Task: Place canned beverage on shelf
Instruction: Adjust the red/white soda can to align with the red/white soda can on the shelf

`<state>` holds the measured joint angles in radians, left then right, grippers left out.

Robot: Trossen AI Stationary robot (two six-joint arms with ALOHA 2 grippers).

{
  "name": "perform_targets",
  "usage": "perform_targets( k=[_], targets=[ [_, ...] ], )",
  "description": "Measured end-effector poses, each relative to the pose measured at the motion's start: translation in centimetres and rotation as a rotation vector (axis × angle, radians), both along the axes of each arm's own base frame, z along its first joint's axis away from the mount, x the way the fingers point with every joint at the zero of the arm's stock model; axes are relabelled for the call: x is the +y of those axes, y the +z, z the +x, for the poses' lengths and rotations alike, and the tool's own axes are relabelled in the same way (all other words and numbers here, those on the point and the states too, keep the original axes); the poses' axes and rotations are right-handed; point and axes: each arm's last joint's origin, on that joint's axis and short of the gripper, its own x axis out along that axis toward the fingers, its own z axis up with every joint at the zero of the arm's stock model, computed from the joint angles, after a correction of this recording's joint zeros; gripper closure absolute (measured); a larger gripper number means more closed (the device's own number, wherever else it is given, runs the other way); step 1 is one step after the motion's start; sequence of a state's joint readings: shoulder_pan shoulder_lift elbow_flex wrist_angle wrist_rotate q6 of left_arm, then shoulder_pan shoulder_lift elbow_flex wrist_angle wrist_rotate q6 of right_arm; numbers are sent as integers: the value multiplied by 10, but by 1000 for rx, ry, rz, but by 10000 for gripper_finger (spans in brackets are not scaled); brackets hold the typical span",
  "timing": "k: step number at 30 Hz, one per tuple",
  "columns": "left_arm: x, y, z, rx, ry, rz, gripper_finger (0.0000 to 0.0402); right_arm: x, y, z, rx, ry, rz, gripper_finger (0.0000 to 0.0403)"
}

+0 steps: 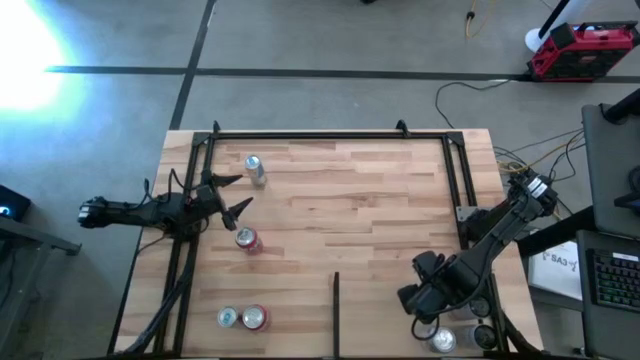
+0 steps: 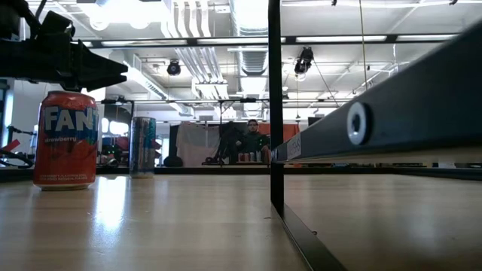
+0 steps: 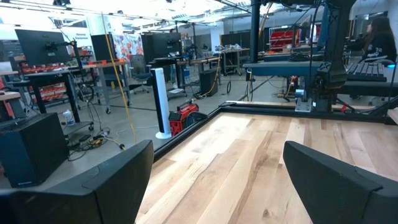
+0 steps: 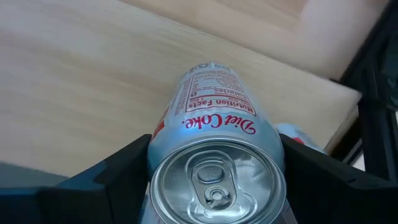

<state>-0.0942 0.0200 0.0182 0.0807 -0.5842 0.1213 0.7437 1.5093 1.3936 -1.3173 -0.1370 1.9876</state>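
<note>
Butcher-block shelf (image 1: 350, 210) from the high view: right gripper (image 1: 428, 312) sits low at the near right corner, over the board among spare cans, while the left gripper (image 1: 232, 196) hangs jaws apart and empty over the left side between a silver can (image 1: 256, 170) and a red can (image 1: 247, 240), likely parked clear. Low view: a red Fanta can (image 2: 65, 140) and a tall slim can (image 2: 142, 146) stand upright, so earlier slots look filled. Left wrist view shows only bare board between wide fingers (image 3: 118, 180); right wrist view shows both fingers (image 4: 118, 171) clamped on the Diet Coke can (image 4: 214, 158), gripped by its sides so it stays upright for the lift onto the shelf.
</note>
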Motion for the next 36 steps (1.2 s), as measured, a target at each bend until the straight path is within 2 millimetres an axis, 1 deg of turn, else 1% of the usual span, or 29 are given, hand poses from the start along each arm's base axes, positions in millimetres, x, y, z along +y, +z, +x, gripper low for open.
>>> perform_targets(
  k=[5, 14, 17, 19, 21, 29, 36],
  targets=[
    [0, 0, 0, 0, 0, 0, 58, 1, 2, -3, 17, -105, 0, 116],
    [0, 0, 0, 0, 0, 0, 58, 6, 7, -13, 33, -244, 2, 116],
    [0, 0, 0, 0, 0, 0, 58, 7, 7, -16, 38, -277, -1, 99],
    [0, 0, 0, 0, 0, 0, 58, 9, 7, -18, 40, -289, -2, 88],
    [0, 0, 0, 0, 0, 0, 58, 11, 7, -19, 39, -297, 2, 86],
    [0, 0, 0, 0, 0, 0, 58, 14, 8, -19, 29, -313, 20, 104],
    [0, 0, 0, 0, 0, 0, 58, 15, 8, -20, 31, -320, 21, 97]
  ],
)
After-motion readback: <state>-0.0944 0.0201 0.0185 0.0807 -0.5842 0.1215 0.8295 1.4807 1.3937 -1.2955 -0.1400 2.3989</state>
